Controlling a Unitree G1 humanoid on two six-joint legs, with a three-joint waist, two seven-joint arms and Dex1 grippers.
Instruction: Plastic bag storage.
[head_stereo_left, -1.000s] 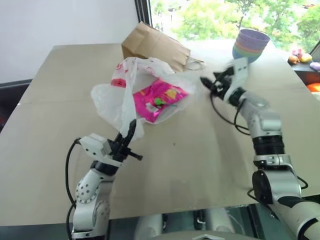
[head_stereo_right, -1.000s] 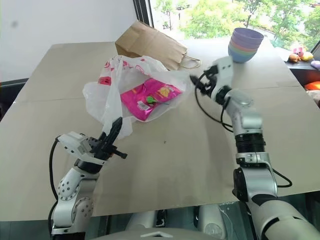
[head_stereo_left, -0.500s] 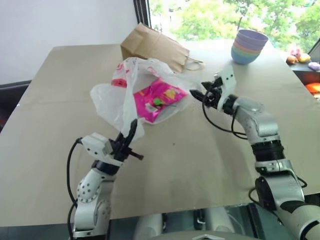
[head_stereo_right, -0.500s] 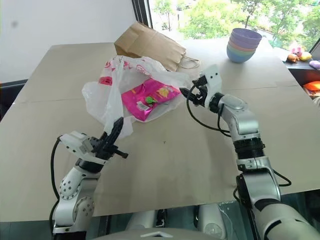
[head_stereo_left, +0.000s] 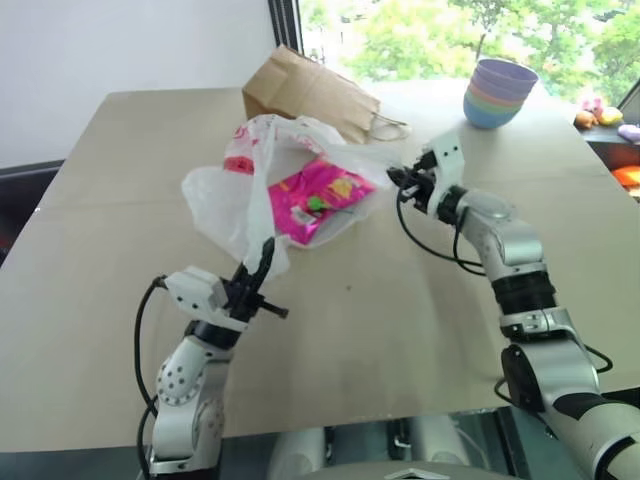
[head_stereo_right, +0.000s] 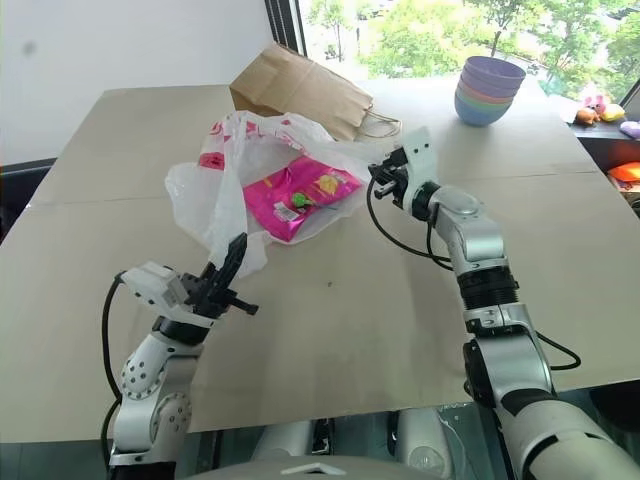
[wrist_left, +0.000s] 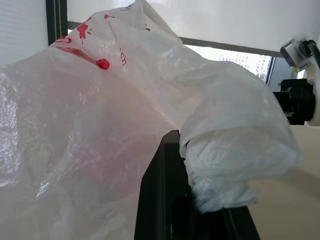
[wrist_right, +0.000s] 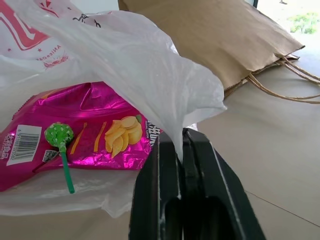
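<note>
Head views: we find the left gripper (head_stereo_left: 262, 262) clenched on the near corner of the plastic bag (head_stereo_left: 240, 190) and the right gripper (head_stereo_right: 383, 176) clamped on its far edge, prob. to spread the mouth w/ the snack packet (head_stereo_left: 318, 196) between them on the table (head_stereo_left: 400, 310). Left wrist view: thin, crinkly, translucent white film w/ red print bunches over the fingers. Right wrist view: a film fold is nipped between closed fingers (wrist_right: 165, 180), glossy magenta packet just past them, stiff brown paper bag (wrist_right: 220, 40) beyond.

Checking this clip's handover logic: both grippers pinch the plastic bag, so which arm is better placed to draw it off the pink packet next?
Probably the right: the right gripper pinches the plastic bag beside the pink packet.
</note>
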